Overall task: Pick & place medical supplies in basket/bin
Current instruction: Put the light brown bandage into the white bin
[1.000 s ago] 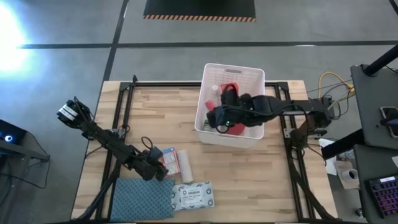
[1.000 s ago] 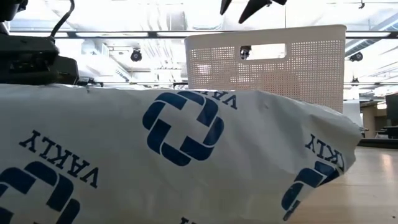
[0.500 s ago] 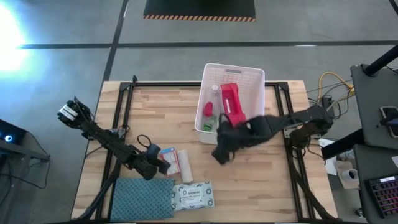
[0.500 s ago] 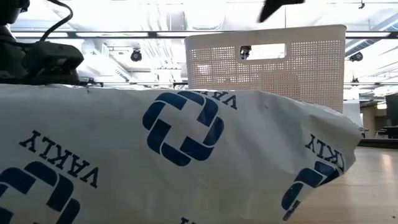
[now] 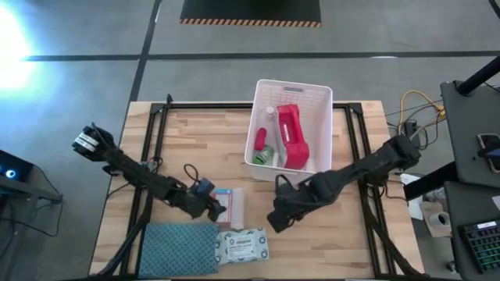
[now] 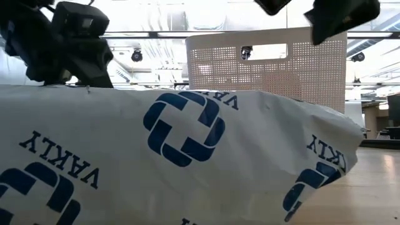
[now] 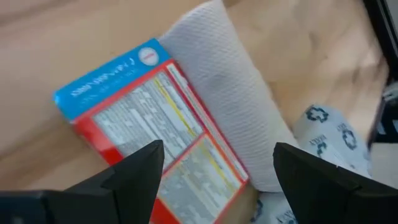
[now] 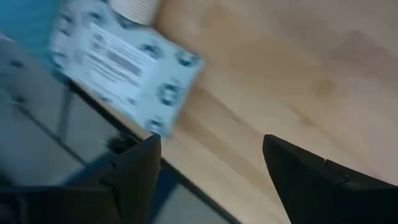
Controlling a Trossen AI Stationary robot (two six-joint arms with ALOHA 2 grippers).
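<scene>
Pale wooden planks form the table (image 5: 312, 242), seen from above with grey floor beyond its upper edge. At lower left of the high view the left gripper (image 5: 209, 205) is set just beside a small box (image 5: 220, 200); in the left wrist view its two dark fingers (image 7: 134, 171) are spread wide over the red, white and blue box (image 7: 149, 118), and nothing is held between them. A white roll (image 5: 236, 204) lies touching the box on its right side, its long axis running up and down the frame, parallel to the box. Below them, at the table's lower edge, a white wipes packet (image 5: 242, 245) lies flat with its long axis across the frame, just beside a blue-grey folded cloth (image 5: 178, 250) at the lower left corner. The right gripper (image 5: 279, 216) is placed at centre, below the white bin (image 5: 269, 168) and close to the packet's upper right corner; in the right wrist view its fingers (image 8: 134, 168) are parted wide and empty, with the packet (image 8: 124, 68) ahead of them. The bin stands at upper centre, its long axis up and down the frame; a red-and-white pouch (image 5: 291, 136) lies inside along that axis, with small bottles (image 5: 262, 144) at its left. Bare wood is left open right of the right gripper and between the bin and the table's left frame. In the low view the packet (image 6: 181, 156) fills the foreground, with the bin's slotted wall (image 6: 312, 69) behind it.
</scene>
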